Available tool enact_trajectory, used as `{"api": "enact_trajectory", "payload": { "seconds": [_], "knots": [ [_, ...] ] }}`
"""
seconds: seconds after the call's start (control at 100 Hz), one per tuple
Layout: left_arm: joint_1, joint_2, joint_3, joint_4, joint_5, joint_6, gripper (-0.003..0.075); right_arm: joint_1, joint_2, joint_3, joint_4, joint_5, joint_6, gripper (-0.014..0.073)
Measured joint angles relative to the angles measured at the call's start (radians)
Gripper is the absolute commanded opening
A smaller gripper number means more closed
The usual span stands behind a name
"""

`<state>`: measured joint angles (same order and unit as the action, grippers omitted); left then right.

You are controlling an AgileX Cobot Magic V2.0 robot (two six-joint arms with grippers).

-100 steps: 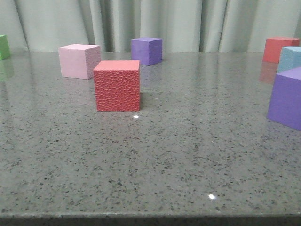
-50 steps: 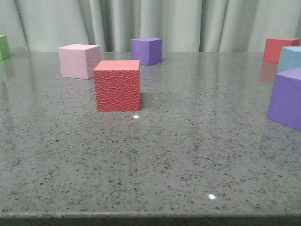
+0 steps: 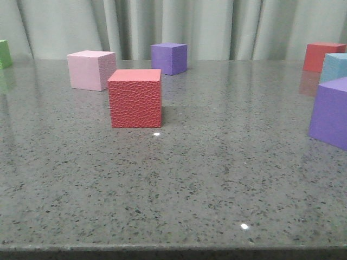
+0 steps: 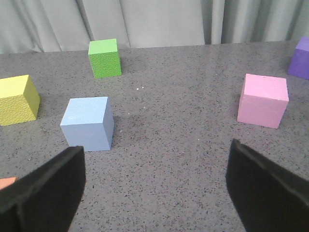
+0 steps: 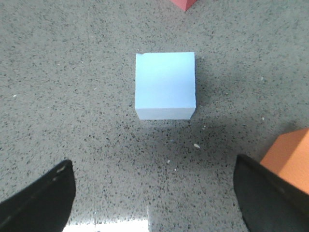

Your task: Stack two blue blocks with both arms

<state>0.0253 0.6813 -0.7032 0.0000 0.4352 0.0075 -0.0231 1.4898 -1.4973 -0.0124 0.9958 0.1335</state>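
Nothing is stacked yet: you have both blue blocks lying apart on the counter [image 5: 72, 96]. Your left hand [image 4: 154, 188] is spread wide and empty, one blue block [image 4: 88, 123] ahead of it, off toward one finger. Your right hand [image 5: 154, 193] hangs open above the other blue block [image 5: 165, 85], almost centred. Gripping, lifting and placing all remain.

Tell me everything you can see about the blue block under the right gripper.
The blue block is a pale sky-blue cube with smooth, matte faces and crisp edges. It sits flat and upright on the speckled grey table, seen almost from straight above, so mostly its top face shows. Nothing touches it. The right gripper is open above it, fingers wide apart either side. An orange block lies nearby, apart from it.
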Motion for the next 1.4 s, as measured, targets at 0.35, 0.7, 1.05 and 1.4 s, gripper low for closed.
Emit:
{"api": "enact_trajectory", "payload": {
  "seconds": [0.35,0.7,1.05,1.4],
  "knots": [
    [0.000,0.000,-0.001,0.000,0.000,0.000,0.0582,0.000,0.233,-0.187,0.001,0.083,0.000,0.0654],
    [0.000,0.000,-0.001,0.000,0.000,0.000,0.0582,-0.022,0.376,-0.291,0.002,0.110,0.000,0.0654],
    [0.000,0.000,-0.002,0.000,0.000,0.000,0.0578,-0.023,0.480,-0.341,0.012,0.112,0.000,0.0654],
    [0.000,0.000,-0.002,0.000,0.001,0.000,0.0578,-0.034,0.519,-0.347,0.012,0.104,0.000,0.0654]
  ]
}}
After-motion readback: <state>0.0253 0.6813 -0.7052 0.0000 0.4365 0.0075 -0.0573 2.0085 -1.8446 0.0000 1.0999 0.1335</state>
